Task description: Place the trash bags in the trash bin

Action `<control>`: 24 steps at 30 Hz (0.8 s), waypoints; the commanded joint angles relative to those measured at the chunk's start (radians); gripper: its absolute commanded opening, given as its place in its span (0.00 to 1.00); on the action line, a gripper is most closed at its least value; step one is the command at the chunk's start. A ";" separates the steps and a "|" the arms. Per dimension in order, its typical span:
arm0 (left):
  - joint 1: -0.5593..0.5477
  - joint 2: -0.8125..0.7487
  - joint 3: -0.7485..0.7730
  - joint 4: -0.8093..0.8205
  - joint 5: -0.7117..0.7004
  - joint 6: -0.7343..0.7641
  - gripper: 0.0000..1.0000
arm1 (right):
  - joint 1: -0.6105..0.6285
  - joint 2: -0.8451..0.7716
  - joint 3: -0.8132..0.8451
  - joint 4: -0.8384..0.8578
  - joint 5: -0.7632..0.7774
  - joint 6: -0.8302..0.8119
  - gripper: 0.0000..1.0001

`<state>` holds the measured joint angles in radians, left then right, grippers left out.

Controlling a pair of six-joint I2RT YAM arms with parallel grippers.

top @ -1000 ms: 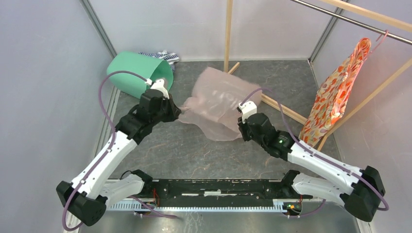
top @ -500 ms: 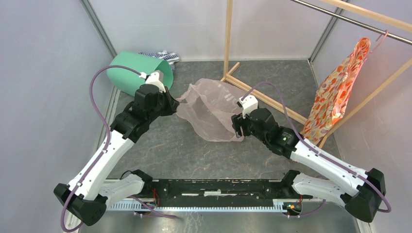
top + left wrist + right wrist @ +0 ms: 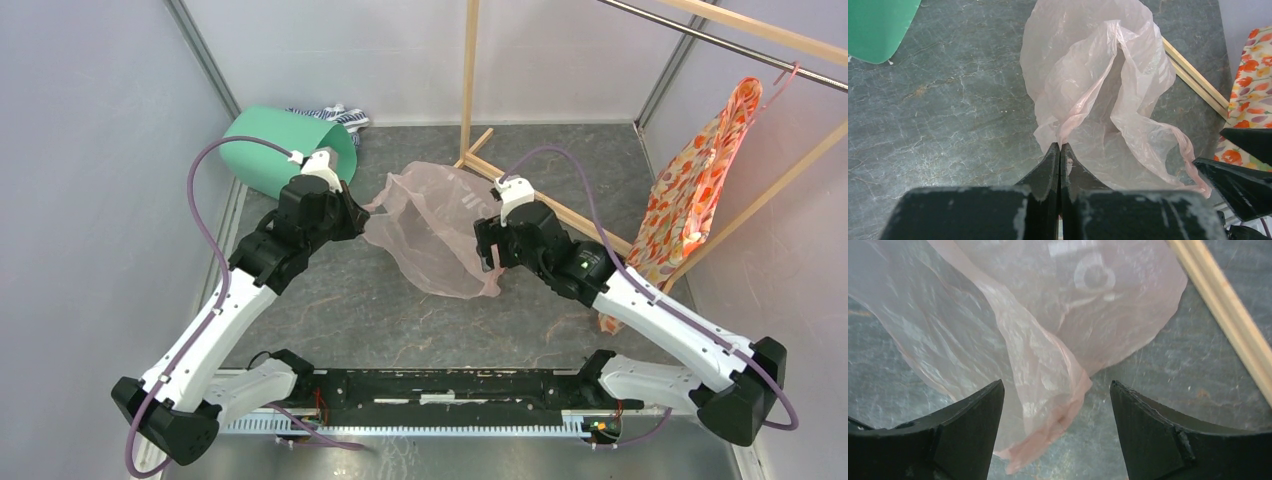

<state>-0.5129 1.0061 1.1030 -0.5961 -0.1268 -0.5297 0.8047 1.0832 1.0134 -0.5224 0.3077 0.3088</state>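
The pale pink translucent trash bag [image 3: 432,228] lies crumpled on the dark floor between the two arms. My left gripper [image 3: 1060,147] is shut on a pinched fold at the bag's left edge [image 3: 1083,75]. My right gripper [image 3: 1057,387] stands open over the bag's right side; a loose pink flap [image 3: 1048,390] hangs between its fingers [image 3: 973,415] without being gripped. The mint-green trash bin [image 3: 283,145] lies tipped at the back left, just beyond the left gripper [image 3: 356,222]; a corner of it [image 3: 878,25] shows in the left wrist view.
A wooden rack post [image 3: 469,75] and its floor rail [image 3: 560,215] stand behind and right of the bag. An orange floral garment [image 3: 695,190] hangs at right. A blue-white striped cloth [image 3: 335,114] lies behind the bin.
My right gripper has opened and let go of the bag, which has slumped from a stretched sheet into a crumpled heap. The left gripper, still shut on the bag, rose slightly.
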 commanded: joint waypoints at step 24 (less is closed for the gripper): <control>0.000 0.103 0.517 0.104 0.062 0.091 0.02 | -0.082 0.195 0.833 -0.083 -0.130 -0.118 0.00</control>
<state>-0.5129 1.0904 1.2896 -0.6365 -0.1173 -0.5175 0.7254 1.2148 1.2701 -0.6449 0.1127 0.3801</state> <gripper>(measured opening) 0.032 0.009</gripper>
